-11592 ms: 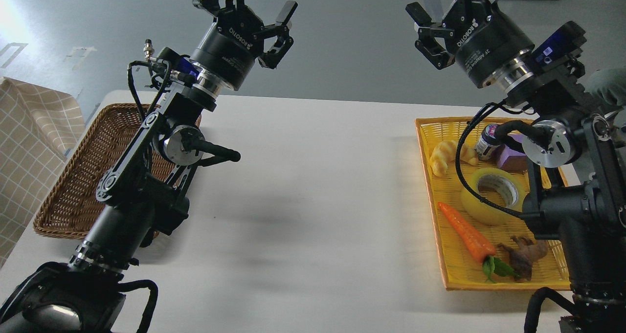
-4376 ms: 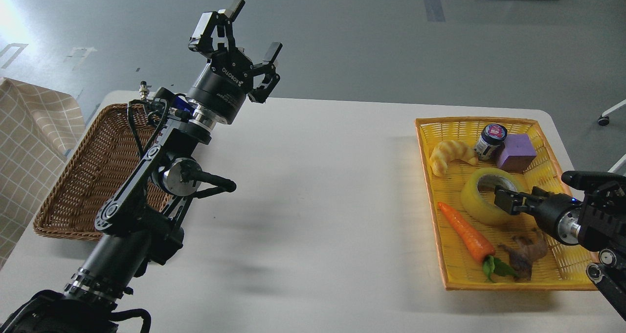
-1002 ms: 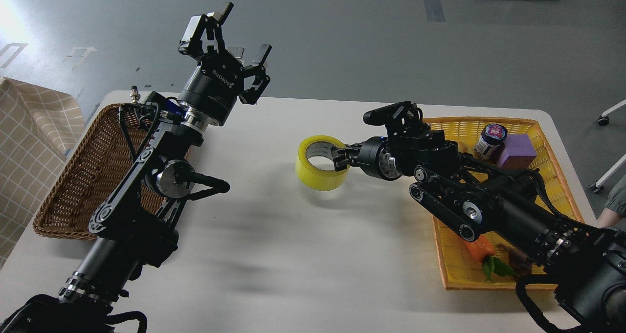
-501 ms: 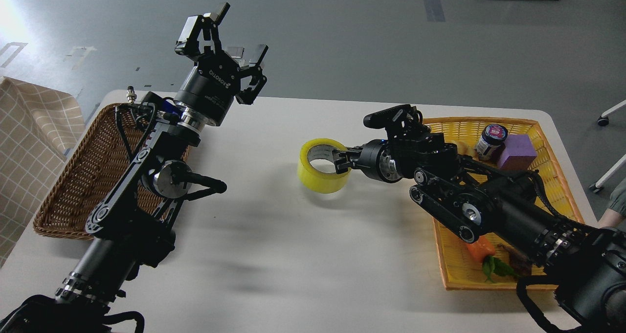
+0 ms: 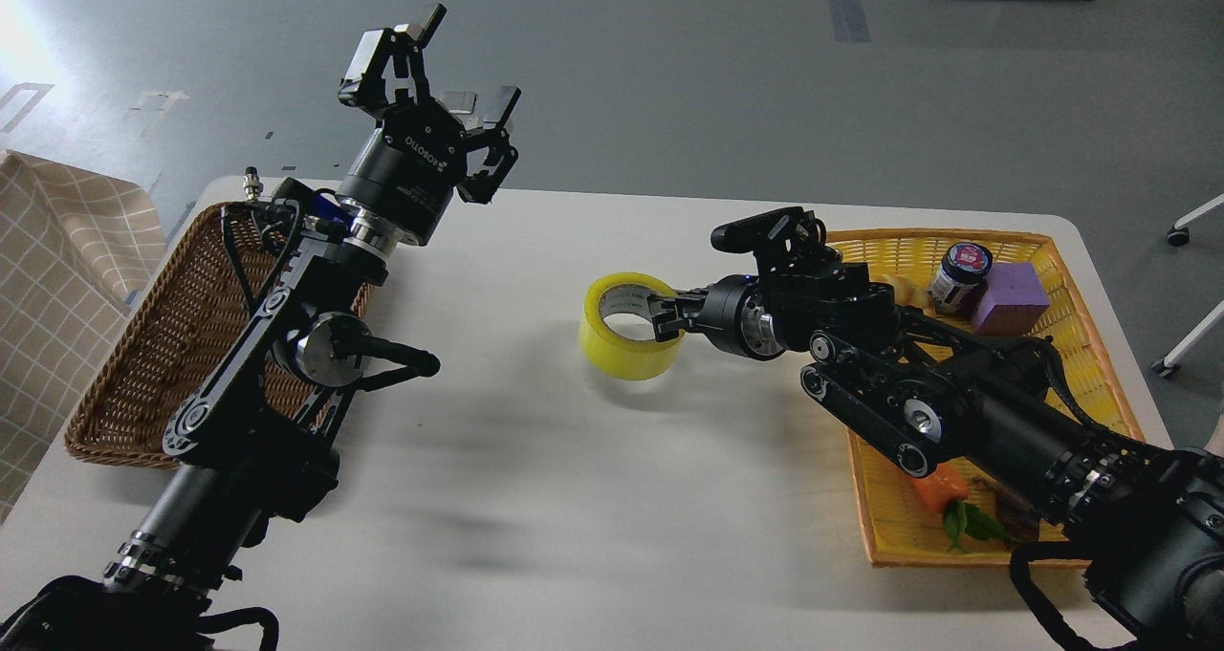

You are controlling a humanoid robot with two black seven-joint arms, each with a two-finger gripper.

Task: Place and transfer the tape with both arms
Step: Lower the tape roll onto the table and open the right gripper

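Observation:
The yellow tape roll [image 5: 623,334] sits low over the white table [image 5: 535,498] near its middle; whether it touches the surface I cannot tell. My right gripper [image 5: 666,317] reaches in from the right and is shut on the roll's right wall, one finger inside the core. My left gripper [image 5: 435,68] is open and empty, raised high above the table's far left, well apart from the tape.
A brown wicker basket [image 5: 163,345] lies at the left behind my left arm. A yellow tray [image 5: 1071,278] at the right holds a jar [image 5: 960,271], a purple block [image 5: 1010,297], a carrot [image 5: 942,484] and a croissant, partly hidden by my right arm.

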